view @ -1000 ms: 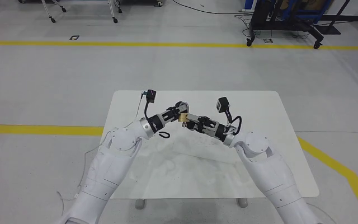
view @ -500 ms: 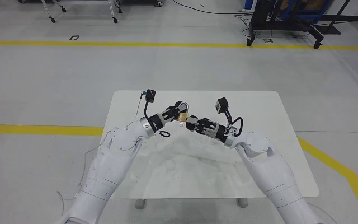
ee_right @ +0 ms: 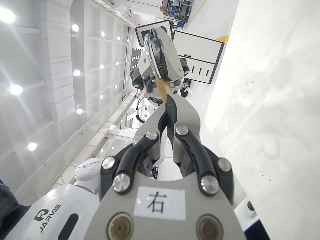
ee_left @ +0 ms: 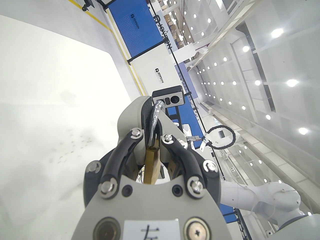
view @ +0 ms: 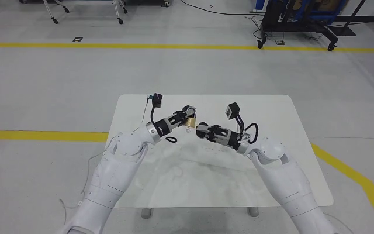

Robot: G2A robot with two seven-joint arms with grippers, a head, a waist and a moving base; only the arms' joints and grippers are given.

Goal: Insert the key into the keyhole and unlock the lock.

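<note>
1. Top view: the two arms meet above the table (view: 274, 117), nearer its far edge than its near one. Bare tabletop runs out to all four edges.
2. The left tool (ee_left: 152, 126) is clamped on the lock (ee_left: 152, 162) by its shackle (ee_left: 156, 116).
3. The right tool (ee_right: 171, 103) is pressed closed, its tip against the lock's brass body. The key cannot be made out.
4. The table is white and faintly scuffed. Around it lies grey floor (view: 70, 88) with yellow lines (view: 175, 45).
</note>
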